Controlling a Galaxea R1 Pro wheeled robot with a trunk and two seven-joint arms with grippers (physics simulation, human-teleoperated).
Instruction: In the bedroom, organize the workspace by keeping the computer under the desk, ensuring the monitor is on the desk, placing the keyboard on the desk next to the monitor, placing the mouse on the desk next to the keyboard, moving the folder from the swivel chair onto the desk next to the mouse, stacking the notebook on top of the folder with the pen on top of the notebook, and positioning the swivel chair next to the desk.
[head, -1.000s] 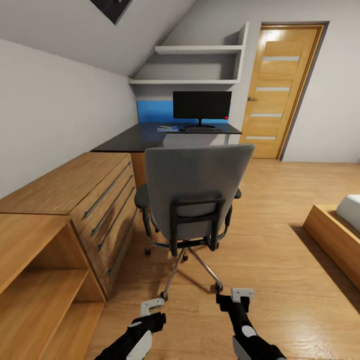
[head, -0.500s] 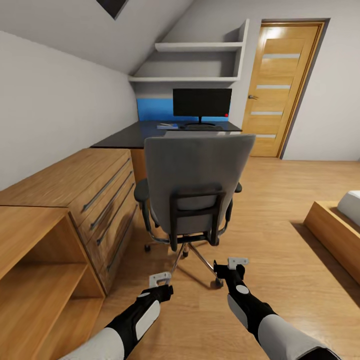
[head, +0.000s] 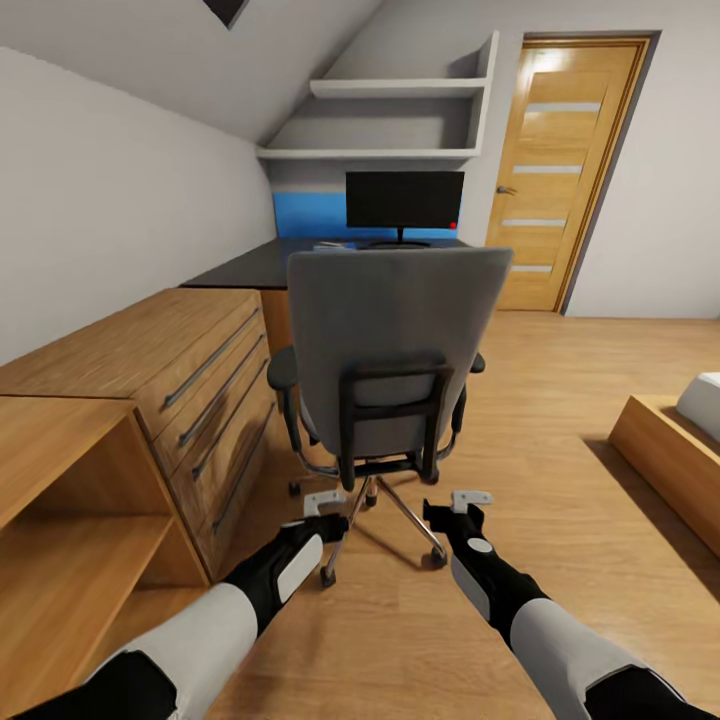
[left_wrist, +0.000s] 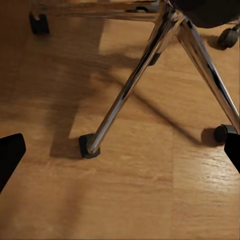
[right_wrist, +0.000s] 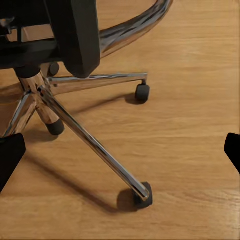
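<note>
As seen from the head camera:
Swivel chair (head: 395, 340): grey, in the middle of the room, back turned to the robot, standing on the wood floor (head: 560, 420).
Chair legs: shiny metal, spread out low, with small black wheels; one wheel (left_wrist: 88, 146) close to the left gripper, one wheel (right_wrist: 142, 196) close to the right gripper.
Folder: on the chair seat by the task, but hidden behind the chair back, so cannot tell.
Desk (head: 245, 270): dark top, far side of the room, past the chair, against the blue wall panel.
Monitor (head: 404, 202): black, upright on the far end of the desk.
Keyboard (head: 398, 243): a dark strip on the desk just in front of the monitor stand, mostly hidden by the chair back.
Left gripper (head: 322, 505): low and near, just this side of the chair legs, pointing at them; jaws wide apart, holding nothing.
Right gripper (head: 470, 500): low and near, to the right of the chair legs; jaws wide apart, holding nothing.
Fingers: dark tips (left_wrist: 10, 155) at the edges of the left wrist view, with bare floor and a chair leg between them; same for the right tips (right_wrist: 10, 155).
Drawers (head: 190, 380): long wood chest, on the left, just beside the chair.
Open shelf (head: 70, 540): wood, near left corner.
Wall shelves (head: 395, 120): white, above the monitor.
Door (head: 560, 170): wood, shut, far right.
Bed (head: 675, 450): wood edge, at the right.
</note>
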